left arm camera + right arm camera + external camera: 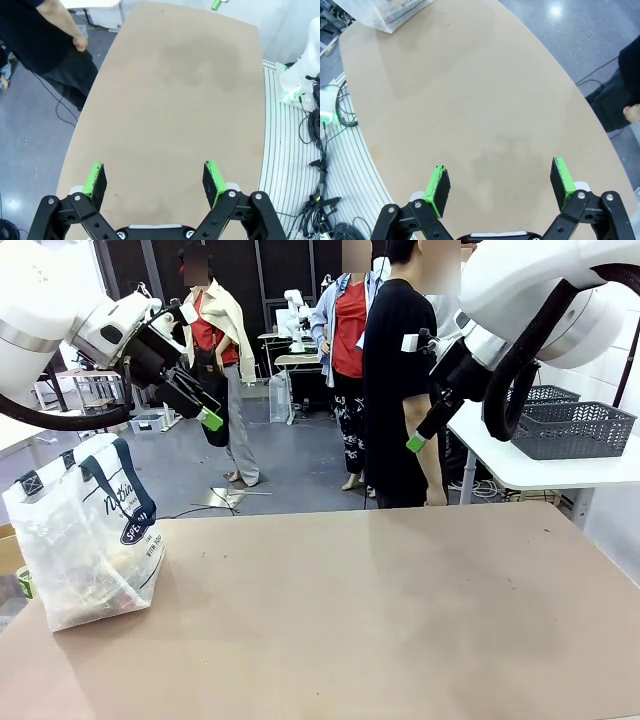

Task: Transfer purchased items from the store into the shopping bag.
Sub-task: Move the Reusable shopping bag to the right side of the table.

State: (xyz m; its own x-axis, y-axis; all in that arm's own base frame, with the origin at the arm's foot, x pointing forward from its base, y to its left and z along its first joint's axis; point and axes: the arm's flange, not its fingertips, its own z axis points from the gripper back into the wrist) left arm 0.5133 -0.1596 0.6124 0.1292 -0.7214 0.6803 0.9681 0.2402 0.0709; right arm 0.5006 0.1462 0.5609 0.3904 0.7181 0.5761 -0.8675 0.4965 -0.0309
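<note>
The shopping bag (88, 540), clear plastic with navy handles, stands on the tan table (380, 620) at its left edge. Its corner also shows in the right wrist view (395, 12). Purchased items show only as dim brownish shapes (100, 585) through the bag's plastic; I cannot tell them apart. My left gripper (203, 412) hangs high over the far left edge, open and holding nothing (155, 182). High over the far right, my right gripper (422, 435) is open too, with bare table between its fingers (500, 186).
A person in black (400, 390) stands at the far edge between the grippers, one hand (632, 112) beside the table. Dark grey lattice baskets (575, 430) sit on a white side table at the right. Cables (310, 120) lie on the ribbed platform on the robot's side.
</note>
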